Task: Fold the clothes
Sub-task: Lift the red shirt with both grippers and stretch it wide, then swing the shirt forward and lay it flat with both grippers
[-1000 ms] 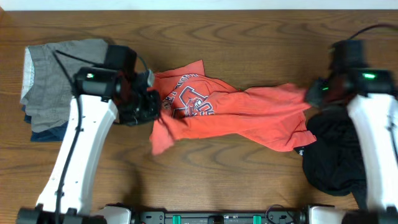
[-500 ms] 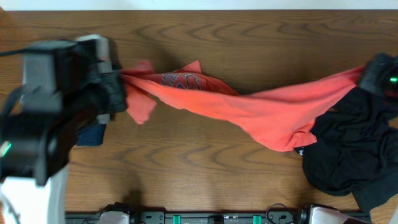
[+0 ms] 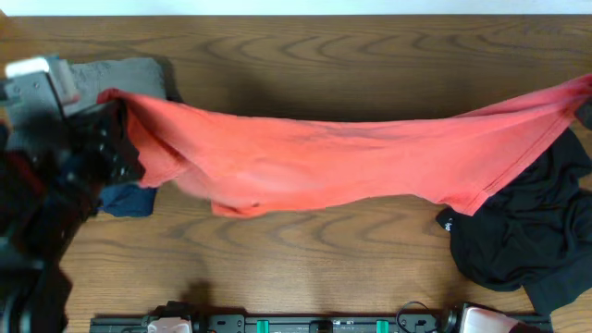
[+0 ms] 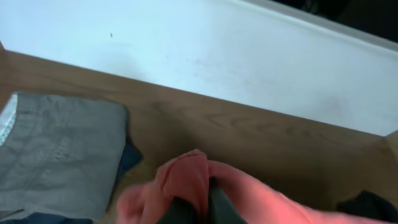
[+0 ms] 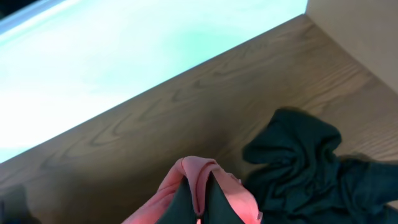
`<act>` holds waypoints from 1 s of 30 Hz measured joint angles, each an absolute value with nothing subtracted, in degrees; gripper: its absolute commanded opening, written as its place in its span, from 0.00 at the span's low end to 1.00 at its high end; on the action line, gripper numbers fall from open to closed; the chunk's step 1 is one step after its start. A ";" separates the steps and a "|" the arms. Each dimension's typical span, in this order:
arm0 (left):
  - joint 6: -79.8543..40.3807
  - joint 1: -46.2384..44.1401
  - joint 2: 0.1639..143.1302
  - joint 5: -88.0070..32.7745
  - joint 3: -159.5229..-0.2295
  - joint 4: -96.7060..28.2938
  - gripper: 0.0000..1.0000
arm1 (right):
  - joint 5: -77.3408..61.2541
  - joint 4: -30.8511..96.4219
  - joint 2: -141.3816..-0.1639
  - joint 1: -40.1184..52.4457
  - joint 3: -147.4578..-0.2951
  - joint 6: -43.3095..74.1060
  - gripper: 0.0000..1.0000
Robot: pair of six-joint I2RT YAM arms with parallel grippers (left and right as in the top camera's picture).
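The coral-red T-shirt (image 3: 333, 157) hangs stretched across the table between both arms, lifted and sagging in the middle; no lettering shows. My left gripper (image 4: 202, 202) is shut on its left end (image 4: 186, 180), seen at the far left of the overhead view (image 3: 116, 120). My right gripper (image 5: 198, 199) is shut on its right end (image 5: 199, 171), at the overhead view's right edge (image 3: 583, 88). The limp black garment (image 3: 518, 231) lies crumpled at the right under the shirt's end, and shows in the right wrist view (image 5: 311, 168).
A folded grey garment (image 3: 120, 74) lies at the back left on a navy blue one (image 3: 125, 199); both show in the left wrist view (image 4: 56, 155). A white wall (image 4: 205, 56) borders the wooden table's (image 3: 305, 268) far edge.
Both arms have risen and pulled apart, lifting the T-shirt off the table and stretching it wide. The left arm now looms close to the overhead camera.
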State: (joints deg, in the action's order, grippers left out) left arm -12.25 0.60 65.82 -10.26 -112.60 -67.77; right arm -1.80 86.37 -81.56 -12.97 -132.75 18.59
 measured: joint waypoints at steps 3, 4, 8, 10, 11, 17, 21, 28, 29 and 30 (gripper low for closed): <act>-12.86 0.60 70.52 -10.31 -112.60 -65.84 0.06 | -3.53 86.19 -84.58 -12.95 -132.94 18.15 0.01; -13.08 0.60 72.12 -10.33 -112.60 -65.21 0.06 | -4.12 85.97 -85.73 -12.95 -132.99 17.87 0.01; -13.61 0.62 81.36 -10.83 -112.60 -61.32 0.06 | -6.28 83.53 -92.92 -12.29 -133.03 16.21 0.01; -13.69 0.64 85.52 -12.25 -112.57 -59.27 0.06 | -6.68 81.84 -96.44 -11.49 -133.03 15.55 0.01; -13.72 0.64 88.03 -13.34 -112.57 -57.98 0.06 | -6.87 80.47 -98.72 -10.87 -133.01 15.22 0.01; -14.15 0.64 99.90 -16.29 -113.58 -48.93 0.06 | -8.23 65.56 -109.56 -8.27 -132.81 14.26 0.01; -14.90 0.64 106.61 -16.58 -118.65 -39.92 0.06 | -9.06 50.70 -113.25 -7.97 -132.35 14.72 0.01; -20.18 1.10 108.40 -16.14 -130.91 -22.79 0.06 | -8.10 39.99 -113.51 -9.17 -137.60 21.37 0.01; -20.82 1.37 108.09 -16.16 -132.73 -22.46 0.06 | -7.99 40.18 -113.40 -9.80 -139.26 22.15 0.01; -21.30 1.65 107.61 -16.16 -134.54 -22.48 0.06 | -7.92 40.82 -113.23 -10.37 -140.66 22.55 0.01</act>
State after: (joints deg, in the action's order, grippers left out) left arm -21.30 1.65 107.61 -16.16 -134.54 -22.48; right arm -7.92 40.82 -113.23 -10.37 -140.66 22.55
